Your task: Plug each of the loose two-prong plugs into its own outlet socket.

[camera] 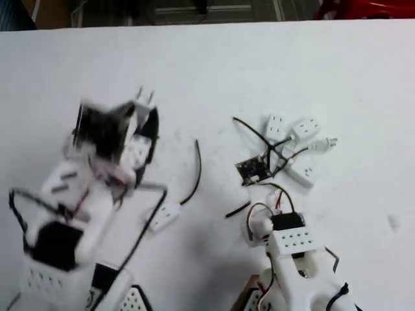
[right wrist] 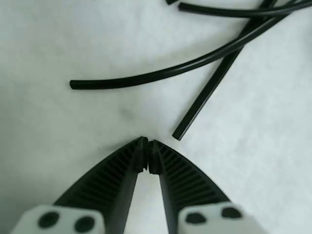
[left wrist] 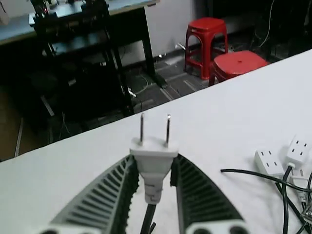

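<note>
Two-prong plug point(left wrist: 152, 163), white: clamped by its body in the left gripper point(left wrist: 153, 159), between ribbed fingers point(left wrist: 117, 190), held over the table's left part, prongs pointing away, black cord point(left wrist: 147, 222) trailing back.

Hazards, gravest first:
- The outlet sockets point(camera: 275, 126) lie loose and well apart from it, and would likely skid when pushed.
- The right gripper point(right wrist: 147, 147), pinched together on nothing beside cut cable ends point(right wrist: 176, 134), braces no socket.
- The tangled cords point(camera: 259, 139) around that cluster may drag.
- The plug could pivot in so shallow a grip.

Surroundings: white table point(camera: 337, 65); black workbench point(left wrist: 73, 29); two red stools point(left wrist: 207, 29).
</note>
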You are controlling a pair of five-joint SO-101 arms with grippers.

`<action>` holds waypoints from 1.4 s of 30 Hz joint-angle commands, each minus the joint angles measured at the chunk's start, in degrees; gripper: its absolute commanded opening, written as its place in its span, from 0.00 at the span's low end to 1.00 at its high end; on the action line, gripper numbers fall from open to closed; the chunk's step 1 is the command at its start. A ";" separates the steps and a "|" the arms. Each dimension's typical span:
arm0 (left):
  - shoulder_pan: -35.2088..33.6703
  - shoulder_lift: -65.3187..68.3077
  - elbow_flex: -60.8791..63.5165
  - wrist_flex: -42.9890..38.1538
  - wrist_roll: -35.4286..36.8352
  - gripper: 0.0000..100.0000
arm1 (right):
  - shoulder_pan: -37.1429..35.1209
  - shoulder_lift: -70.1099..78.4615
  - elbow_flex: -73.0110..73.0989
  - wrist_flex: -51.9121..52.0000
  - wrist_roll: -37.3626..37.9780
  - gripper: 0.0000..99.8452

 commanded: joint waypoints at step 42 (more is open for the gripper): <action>4.44 -31.60 47.74 -28.84 11.16 0.02 | -1.71 -0.13 0.26 -0.84 -0.09 0.02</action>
